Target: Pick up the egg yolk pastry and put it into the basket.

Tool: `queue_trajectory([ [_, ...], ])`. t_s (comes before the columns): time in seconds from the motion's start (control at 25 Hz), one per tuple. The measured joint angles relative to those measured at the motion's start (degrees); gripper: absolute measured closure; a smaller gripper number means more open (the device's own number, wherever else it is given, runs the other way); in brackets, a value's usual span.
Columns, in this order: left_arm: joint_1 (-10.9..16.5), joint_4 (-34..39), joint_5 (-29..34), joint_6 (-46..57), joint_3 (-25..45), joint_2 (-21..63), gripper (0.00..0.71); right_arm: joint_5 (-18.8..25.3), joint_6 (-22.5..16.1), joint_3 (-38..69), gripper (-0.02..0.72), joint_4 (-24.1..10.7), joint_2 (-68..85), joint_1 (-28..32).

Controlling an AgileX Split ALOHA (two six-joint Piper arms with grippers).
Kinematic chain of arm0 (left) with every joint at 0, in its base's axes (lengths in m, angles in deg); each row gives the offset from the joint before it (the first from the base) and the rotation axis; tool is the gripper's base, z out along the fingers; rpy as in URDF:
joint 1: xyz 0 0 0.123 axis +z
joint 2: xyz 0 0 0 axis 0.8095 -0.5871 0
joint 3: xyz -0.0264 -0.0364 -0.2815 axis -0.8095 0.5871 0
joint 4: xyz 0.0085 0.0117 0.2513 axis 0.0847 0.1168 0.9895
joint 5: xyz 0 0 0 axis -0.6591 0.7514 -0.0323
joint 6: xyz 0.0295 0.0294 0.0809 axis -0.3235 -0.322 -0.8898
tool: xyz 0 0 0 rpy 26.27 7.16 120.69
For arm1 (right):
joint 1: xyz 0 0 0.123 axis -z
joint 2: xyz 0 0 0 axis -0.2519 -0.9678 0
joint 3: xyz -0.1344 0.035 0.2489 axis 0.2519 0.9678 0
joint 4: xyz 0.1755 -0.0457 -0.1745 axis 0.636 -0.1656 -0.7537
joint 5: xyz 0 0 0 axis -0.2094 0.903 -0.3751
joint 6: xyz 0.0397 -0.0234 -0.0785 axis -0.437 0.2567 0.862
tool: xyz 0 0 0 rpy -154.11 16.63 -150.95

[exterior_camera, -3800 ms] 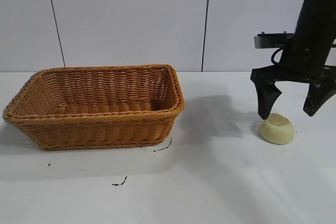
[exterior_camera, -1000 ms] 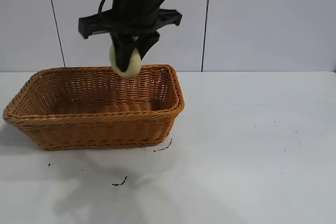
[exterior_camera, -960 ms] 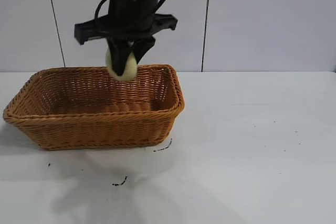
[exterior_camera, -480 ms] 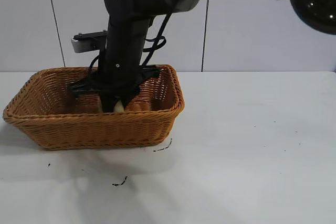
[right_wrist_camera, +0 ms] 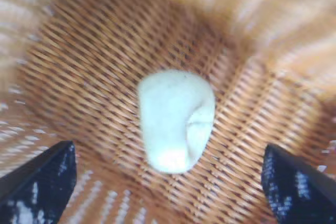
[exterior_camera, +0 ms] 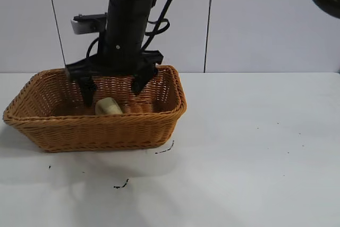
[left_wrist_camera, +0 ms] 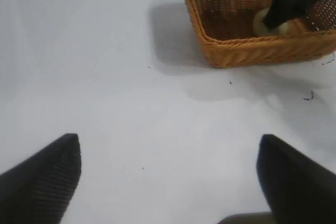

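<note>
I see the white table (exterior_camera: pixel 255 152) filling the lower part of the exterior view, with grey wall panels (exterior_camera: pixel 255 19) behind it and a few small dark specks (exterior_camera: pixel 121 185) on its surface in front of the basket. The basket (exterior_camera: pixel 95 128) sits on the table at the left of that view, its long side towards the camera. My right arm (exterior_camera: pixel 130 19) reaches down from above into the basket and hides part of the back wall. The right gripper (exterior_camera: pixel 112 90) hangs just above the basket floor with its two black fingers (exterior_camera: pixel 87 91) spread wide; they grasp nothing. The pastry (exterior_camera: pixel 109 106) lies on the basket floor between and below those fingers, apart from both of them; in the right wrist view it (right_wrist_camera: pixel 176 120) rests on the weave between the two finger tips. My left gripper (left_wrist_camera: pixel 168 174) hovers over bare table well away from the basket (left_wrist_camera: pixel 247 51), its fingers likewise wide apart and empty; from there one right finger partly covers the pastry (left_wrist_camera: pixel 261 23).
</note>
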Motion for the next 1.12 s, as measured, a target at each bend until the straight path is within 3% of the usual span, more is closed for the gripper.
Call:
queue_trajectory([
  [0.28,0.0,0.0,0.0,0.0,0.0,0.0,0.017,8.69,-0.07,-12.63,0.012,-0.8,1.22,0.0],
  [0.48,0.0,0.0,0.0,0.0,0.0,0.0,0.017,11.14,-0.24,-14.96,0.008,-2.65,1.51,2.34],
  [1.12,0.0,0.0,0.0,0.0,0.0,0.0,0.017,12.4,-0.47,-14.96,0.008,-2.97,1.45,29.32],
])
